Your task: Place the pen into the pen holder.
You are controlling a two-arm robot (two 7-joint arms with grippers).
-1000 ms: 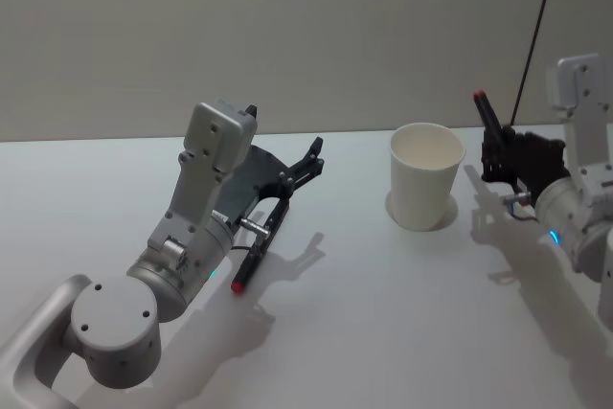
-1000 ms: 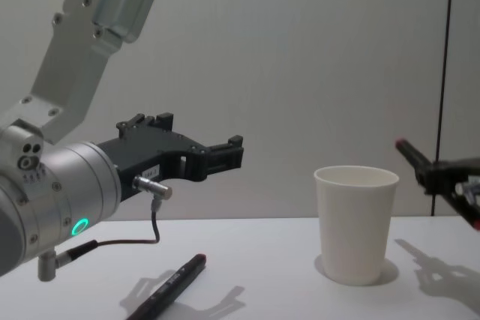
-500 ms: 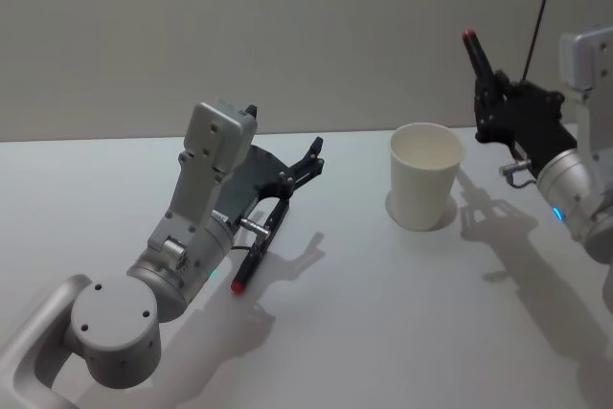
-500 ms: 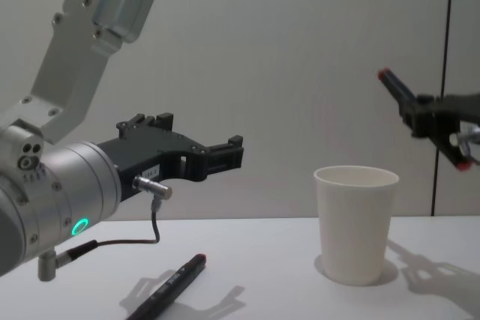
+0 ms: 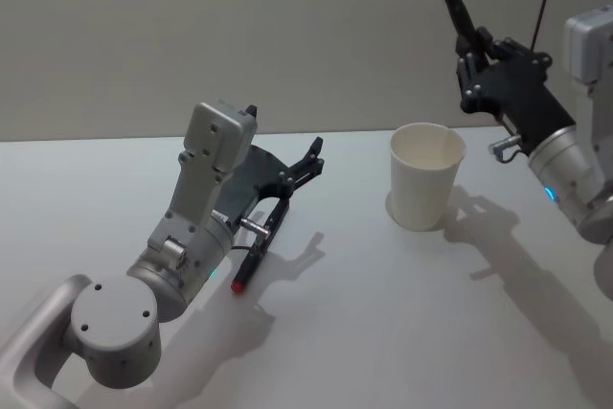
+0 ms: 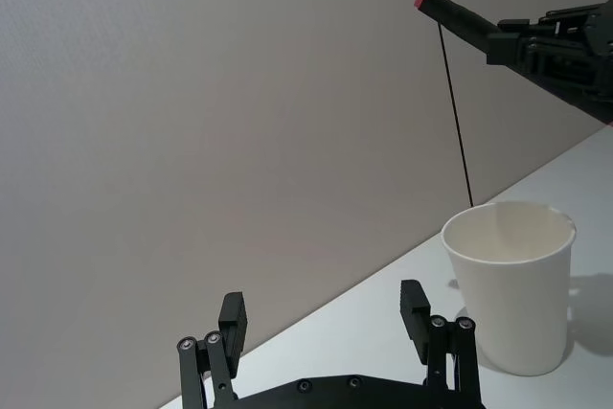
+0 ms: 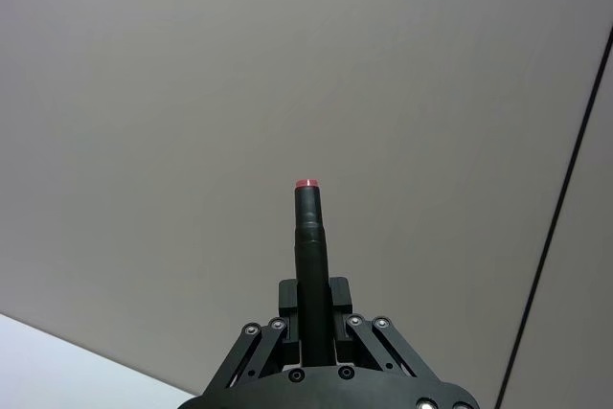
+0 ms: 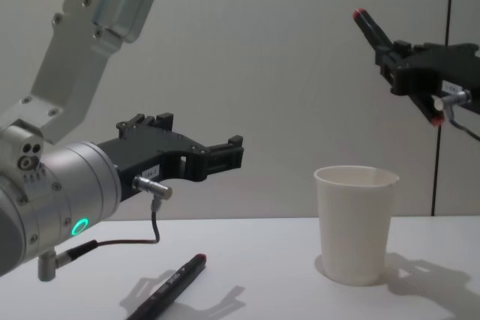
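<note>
While right hand [image 5: 472, 56] clamps pen [image 5: 452, 5], cup [image 5: 424, 193] stands below.

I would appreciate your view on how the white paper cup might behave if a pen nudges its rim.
The paper cup looks thin and empty, so probably light: a sideways nudge may slide or tip it. Its narrower base on the smooth table likely eases tipping. Nothing steadies it; the right gripper holds the pen higher up, the left gripper hovers apart.

You had a plain white surface [image 5: 402, 332] before you, matte and unmarked. Behind it stood a bare grey wall [image 5: 239, 35]. A thin black cable [image 7: 556, 213] ran down that wall on the right.
</note>
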